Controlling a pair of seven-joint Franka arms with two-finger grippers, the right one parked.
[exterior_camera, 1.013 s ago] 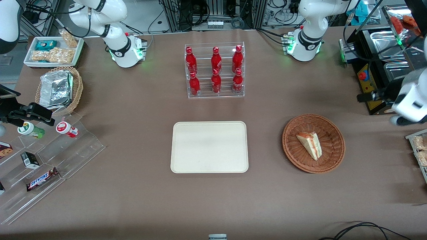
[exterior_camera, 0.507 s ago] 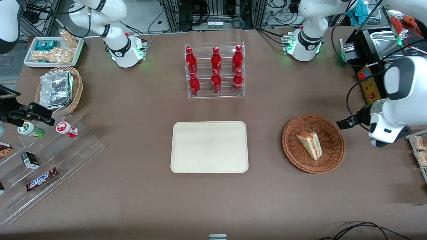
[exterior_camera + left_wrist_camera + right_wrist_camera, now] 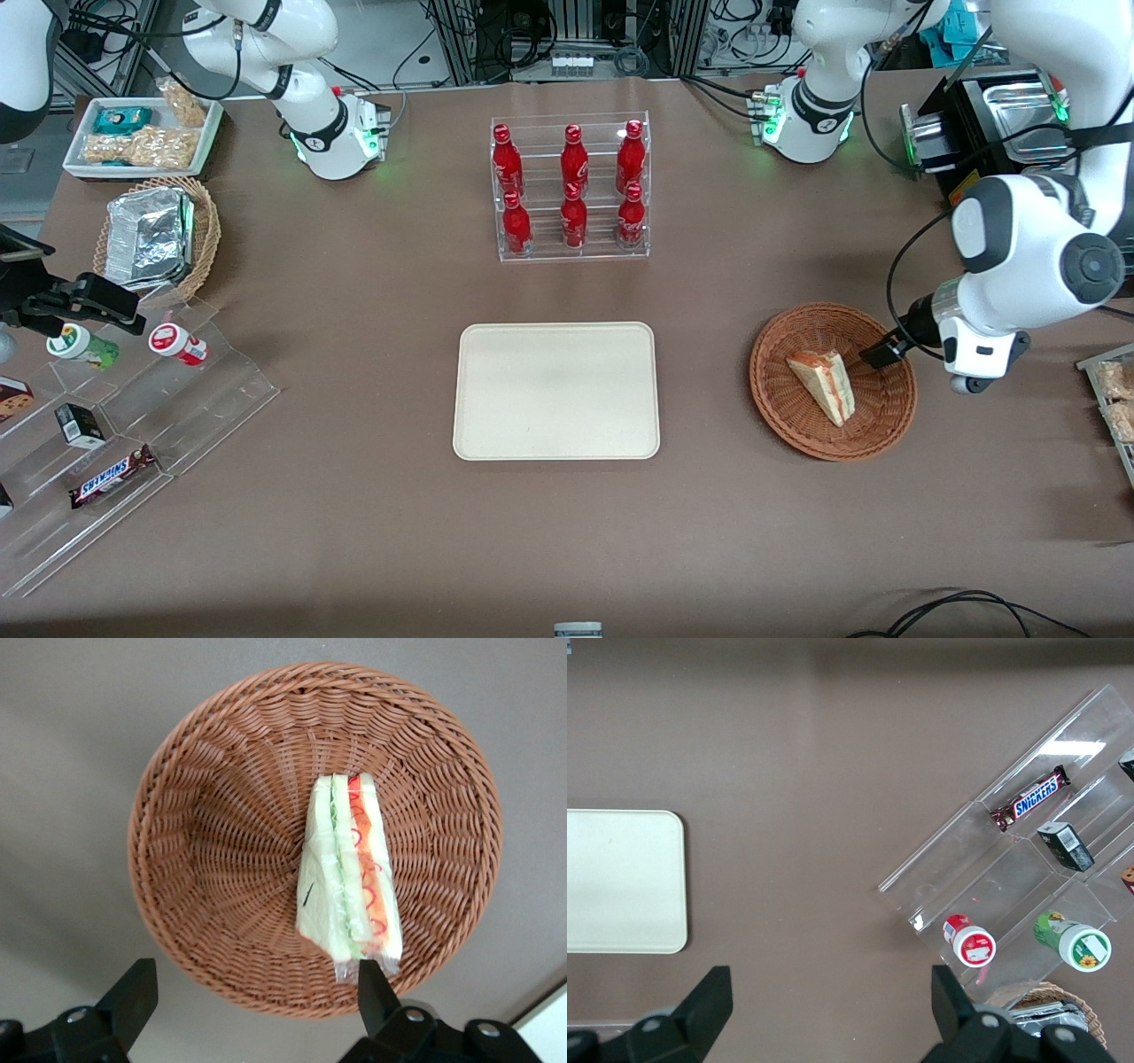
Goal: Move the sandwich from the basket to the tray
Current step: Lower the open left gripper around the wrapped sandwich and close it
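The wrist view shows the open gripper (image 3: 252, 992) above the sandwich (image 3: 350, 877) in the basket (image 3: 213, 877); the front view shows a SNICKERS bar (image 3: 112, 477).

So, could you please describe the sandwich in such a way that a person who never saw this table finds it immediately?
Start from the big cream tray in the middle of the table, then look toward the working arm's end to the round reddish-brown basket. The sandwich lies in it, beside the open gripper above the rim. It is the only white bread wedge, with orange-red and green layers.
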